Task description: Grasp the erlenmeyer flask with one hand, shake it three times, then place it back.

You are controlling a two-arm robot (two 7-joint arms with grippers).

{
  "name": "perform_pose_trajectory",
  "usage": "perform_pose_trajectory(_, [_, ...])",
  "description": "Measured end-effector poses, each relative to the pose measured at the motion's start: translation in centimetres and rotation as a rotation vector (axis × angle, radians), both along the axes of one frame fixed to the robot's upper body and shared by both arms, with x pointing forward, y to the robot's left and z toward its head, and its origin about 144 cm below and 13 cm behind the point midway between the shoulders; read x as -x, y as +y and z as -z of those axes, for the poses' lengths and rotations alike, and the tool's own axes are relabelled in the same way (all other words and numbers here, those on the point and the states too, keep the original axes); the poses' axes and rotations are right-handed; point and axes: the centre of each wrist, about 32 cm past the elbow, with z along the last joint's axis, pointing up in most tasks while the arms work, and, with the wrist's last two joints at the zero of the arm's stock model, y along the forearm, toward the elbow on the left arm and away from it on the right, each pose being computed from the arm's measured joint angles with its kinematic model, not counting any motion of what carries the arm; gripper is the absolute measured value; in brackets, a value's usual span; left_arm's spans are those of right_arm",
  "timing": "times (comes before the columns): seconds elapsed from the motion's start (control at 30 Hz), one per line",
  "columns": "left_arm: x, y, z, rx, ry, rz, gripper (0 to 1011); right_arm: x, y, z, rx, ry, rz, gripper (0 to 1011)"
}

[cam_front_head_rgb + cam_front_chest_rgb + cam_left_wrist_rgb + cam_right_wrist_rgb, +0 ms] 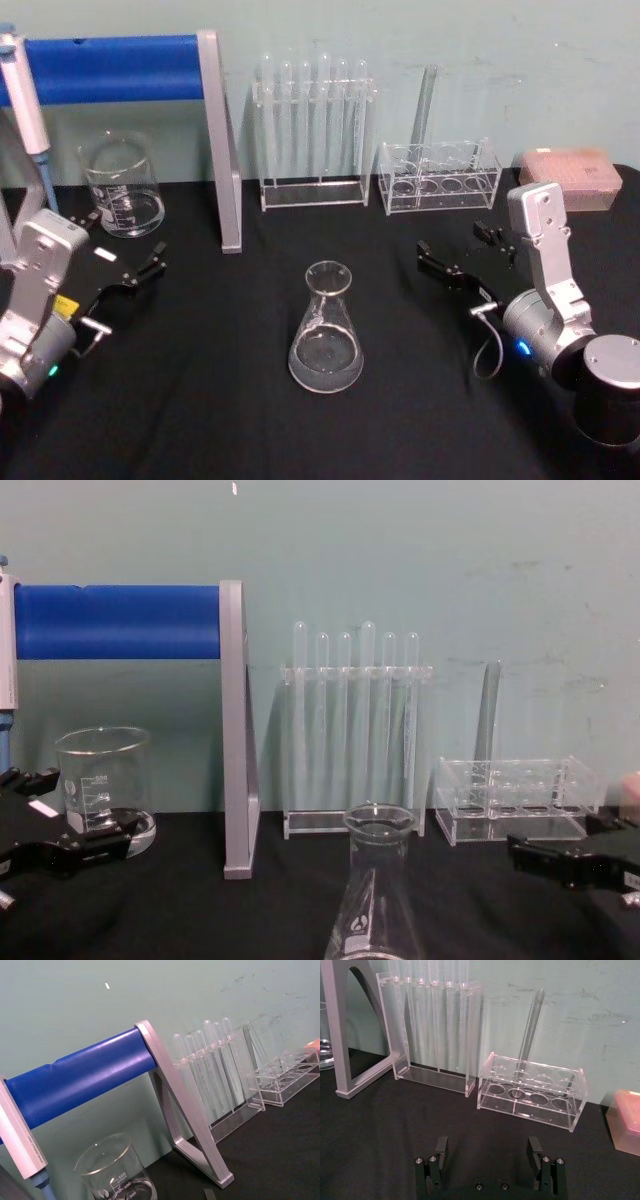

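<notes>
While the erlenmeyer flask stands untouched mid-counter, I judge nothing begun: right pincer (released, at two o'clock) and left pincer, also released, wait apart.

Table black. Erlenmeyer flask clear glass, white mark. Roller at 11 o'clock blue, frame grey. Block at 2 o'clock pink. Wall pale green.
</notes>
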Motion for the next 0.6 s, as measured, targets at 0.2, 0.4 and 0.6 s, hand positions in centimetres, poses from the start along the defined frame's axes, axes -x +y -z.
perform_pose_trajectory(0.2, [0.00, 0.00, 0.00, 0.000, 0.000, 0.000, 1001, -0.10, -0.01, 0.02, -0.004, 0.014, -0.007, 1000])
perform_pose_trajectory(0.4, [0.00, 0.00, 0.00, 0.000, 0.000, 0.000, 1001, -0.09, 0.00, 0.03, -0.003, 0.013, -0.006, 1000])
perform_pose_trajectory(0.6, [0.00, 0.00, 0.00, 0.000, 0.000, 0.000, 1001, -0.08, 0.01, 0.04, -0.002, 0.011, -0.006, 1000])
